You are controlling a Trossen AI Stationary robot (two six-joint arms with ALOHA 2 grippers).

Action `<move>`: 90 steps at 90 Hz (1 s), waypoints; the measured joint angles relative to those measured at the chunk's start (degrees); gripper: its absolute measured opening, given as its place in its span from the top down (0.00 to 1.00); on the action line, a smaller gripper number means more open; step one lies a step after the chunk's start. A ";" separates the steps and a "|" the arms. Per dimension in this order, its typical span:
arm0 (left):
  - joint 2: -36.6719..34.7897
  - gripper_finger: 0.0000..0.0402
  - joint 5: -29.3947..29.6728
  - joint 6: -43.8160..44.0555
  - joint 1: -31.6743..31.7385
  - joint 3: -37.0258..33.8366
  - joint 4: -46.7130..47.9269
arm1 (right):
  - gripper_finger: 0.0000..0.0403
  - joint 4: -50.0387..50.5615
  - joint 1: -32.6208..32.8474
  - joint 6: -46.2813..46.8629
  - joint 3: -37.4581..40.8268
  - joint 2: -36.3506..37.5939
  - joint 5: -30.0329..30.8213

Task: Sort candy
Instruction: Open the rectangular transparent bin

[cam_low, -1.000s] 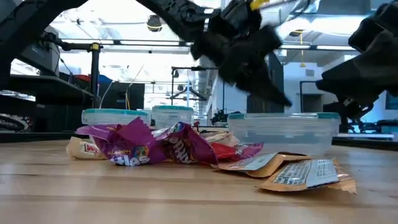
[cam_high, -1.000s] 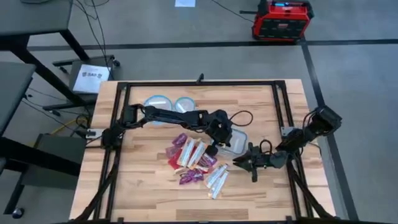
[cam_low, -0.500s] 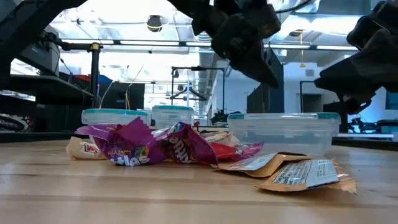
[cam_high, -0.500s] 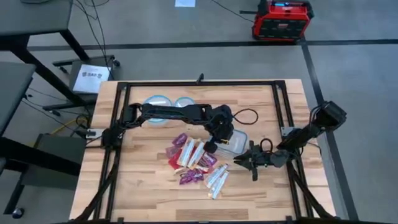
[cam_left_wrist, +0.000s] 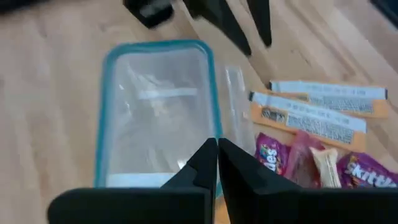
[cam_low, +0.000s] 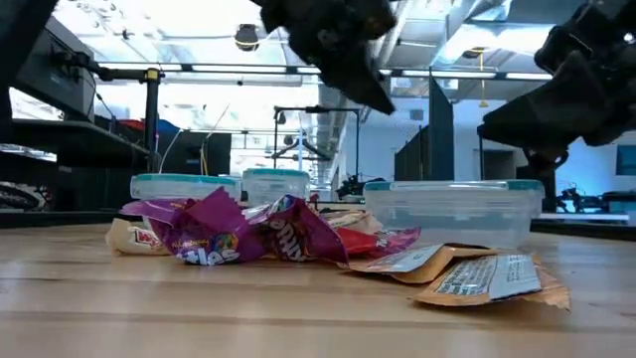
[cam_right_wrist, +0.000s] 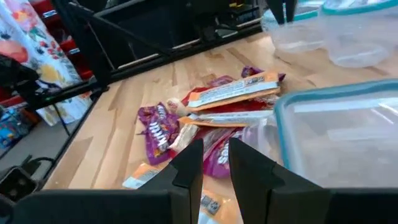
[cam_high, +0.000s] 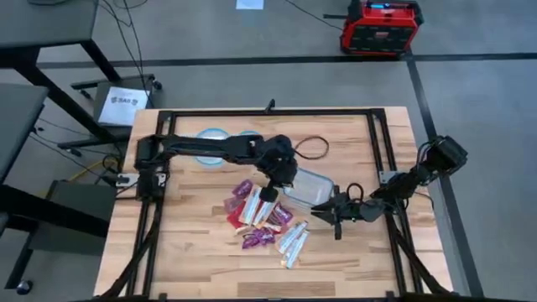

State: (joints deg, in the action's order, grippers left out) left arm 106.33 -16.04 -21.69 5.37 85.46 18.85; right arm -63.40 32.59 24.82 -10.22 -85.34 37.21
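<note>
From my station: the candy [cam_high: 264, 216] lies heaped mid-table, beside the rectangular container [cam_high: 307, 186]. My left gripper [cam_high: 270, 195], fingers pressed together and empty, hangs over the heap. My right gripper [cam_high: 323, 210] hovers nearby, narrowly parted, holding nothing.

Candy [cam_high: 264, 216] mid-table — container [cam_high: 306, 186] just right, behind.

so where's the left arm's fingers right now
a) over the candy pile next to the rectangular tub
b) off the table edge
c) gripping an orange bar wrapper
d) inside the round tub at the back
a: in the high view the left gripper hovers above the candy pile, beside the rectangular tub, fingers shut and empty.
</note>
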 joint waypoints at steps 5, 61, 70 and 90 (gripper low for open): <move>-2.10 1.00 0.12 1.77 -0.03 -4.68 -5.28 | 0.84 0.04 -0.68 -1.10 0.00 0.00 0.00; -6.28 1.00 -0.08 9.20 -0.42 -17.56 -15.39 | 0.67 27.98 -15.37 -6.14 -9.98 0.03 -10.14; -6.28 1.00 -0.04 8.93 -0.37 -17.56 -15.32 | 0.61 36.30 -17.31 -6.58 -12.71 1.29 -10.14; -6.28 1.00 0.07 11.75 0.66 -17.54 -15.73 | 0.56 52.34 -20.43 -6.35 -15.54 11.53 -10.17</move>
State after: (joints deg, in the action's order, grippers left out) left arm 100.05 -15.97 -9.94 6.02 67.92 3.12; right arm -11.06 12.16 18.47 -25.76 -73.81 27.05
